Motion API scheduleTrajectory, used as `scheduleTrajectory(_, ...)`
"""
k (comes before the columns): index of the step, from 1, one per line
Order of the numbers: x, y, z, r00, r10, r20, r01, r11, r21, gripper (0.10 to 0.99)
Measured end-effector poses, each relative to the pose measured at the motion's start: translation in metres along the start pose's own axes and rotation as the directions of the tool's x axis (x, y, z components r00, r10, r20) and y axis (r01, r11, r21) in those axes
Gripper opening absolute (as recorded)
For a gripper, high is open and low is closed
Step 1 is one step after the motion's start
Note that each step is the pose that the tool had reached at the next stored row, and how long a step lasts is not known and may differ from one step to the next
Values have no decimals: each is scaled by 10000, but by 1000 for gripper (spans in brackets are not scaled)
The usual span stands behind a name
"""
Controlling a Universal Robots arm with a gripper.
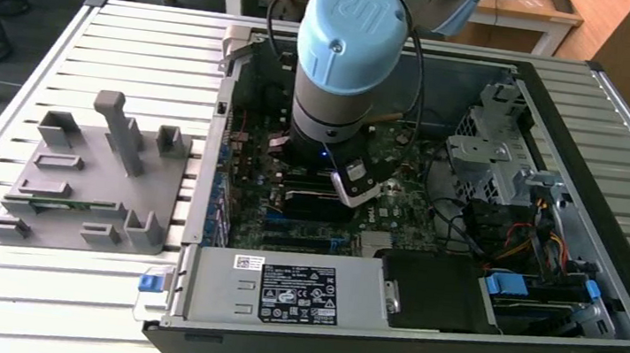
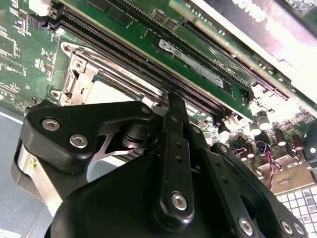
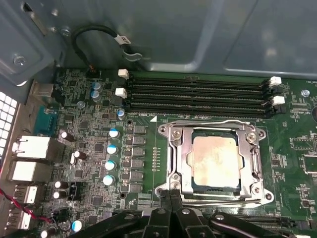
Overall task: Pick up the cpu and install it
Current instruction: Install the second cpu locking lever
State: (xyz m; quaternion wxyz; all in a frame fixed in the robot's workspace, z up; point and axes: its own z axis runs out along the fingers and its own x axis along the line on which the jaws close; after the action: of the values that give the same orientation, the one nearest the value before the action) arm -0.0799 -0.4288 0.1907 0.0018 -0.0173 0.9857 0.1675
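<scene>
The cpu (image 3: 215,158), a flat square chip with a pale metal top, lies seated in the motherboard socket, inside the silver metal frame (image 3: 171,148). In the second wrist view a corner of the cpu (image 2: 110,92) shows beyond the black finger linkage. My gripper (image 3: 171,195) hovers just off the socket frame's edge with its two black fingers (image 3: 165,197) pressed together and nothing between them. In the exterior view the arm (image 1: 350,47) reaches straight down into the open computer case over the motherboard.
Black memory slots (image 3: 198,94) run alongside the socket, with capacitors (image 3: 113,148) on the other side. The case walls (image 1: 393,323), a drive cage (image 1: 490,152) and loose cables (image 1: 521,244) ring the board. A grey plastic fixture (image 1: 89,178) sits on the slatted table at the exterior view's left.
</scene>
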Motion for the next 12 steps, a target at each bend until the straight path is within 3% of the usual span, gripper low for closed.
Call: scheduleTrajectory(12,33,-10,34,10000,-1,7,1,9998,-197,106)
